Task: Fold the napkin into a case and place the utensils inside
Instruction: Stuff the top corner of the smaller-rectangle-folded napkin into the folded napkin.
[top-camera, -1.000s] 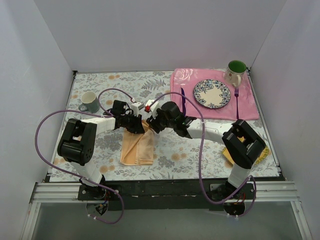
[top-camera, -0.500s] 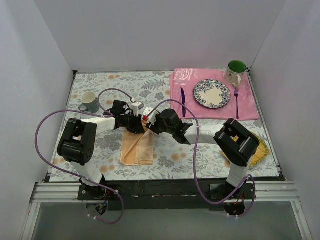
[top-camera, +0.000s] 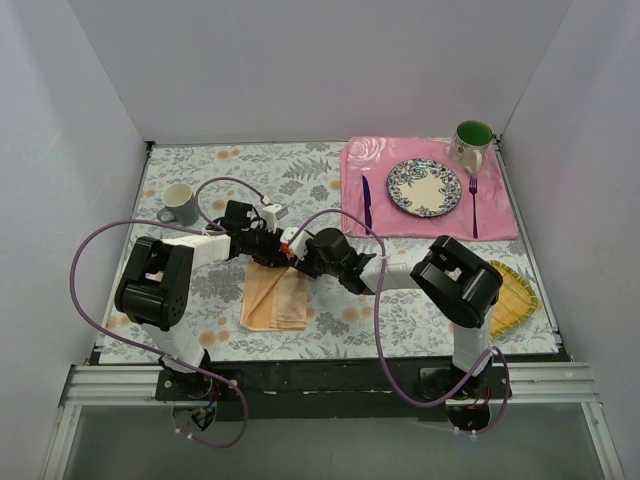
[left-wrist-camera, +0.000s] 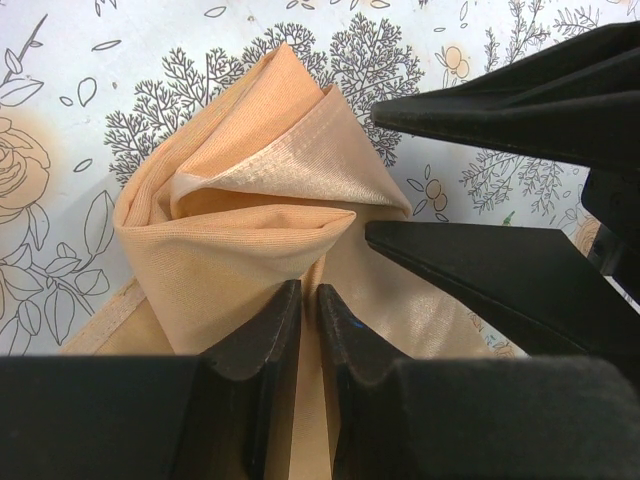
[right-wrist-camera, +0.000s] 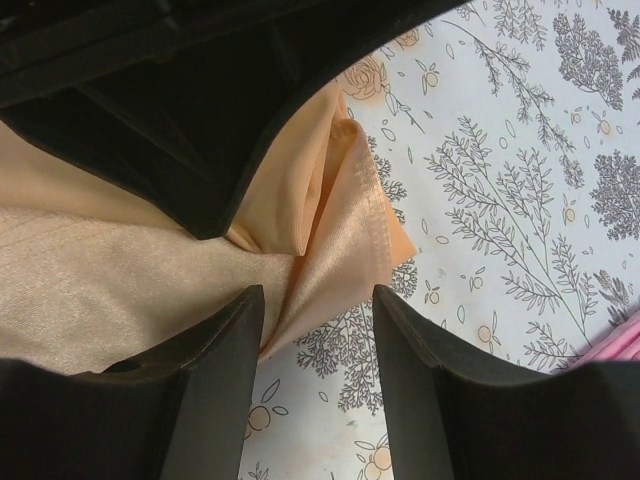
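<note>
The peach-orange napkin (top-camera: 272, 300) lies folded into a narrow strip on the floral table, with its far end lifted and bunched (left-wrist-camera: 250, 210). My left gripper (left-wrist-camera: 308, 300) is shut on a fold of that bunched end. Facing it, my right gripper (right-wrist-camera: 318, 305) stands open, with the napkin's shiny hemmed corner (right-wrist-camera: 335, 240) between its fingertips (left-wrist-camera: 500, 265). In the top view the two grippers (top-camera: 283, 250) (top-camera: 297, 256) meet nose to nose over the napkin's far end. The dark purple knife (top-camera: 366, 203) lies left of the plate, the purple fork (top-camera: 473, 205) right of it.
A pink floral placemat (top-camera: 500, 225) at the back right carries a patterned plate (top-camera: 425, 187) and a green-lined mug (top-camera: 470, 143). A grey mug (top-camera: 180, 203) stands at the left. A yellow woven mat (top-camera: 510, 297) lies beside the right arm's elbow.
My right arm has lowered its gripper at the napkin's lifted end, with its jaws slightly narrower. This has uncovered the yellow mat. The left gripper has held still.
</note>
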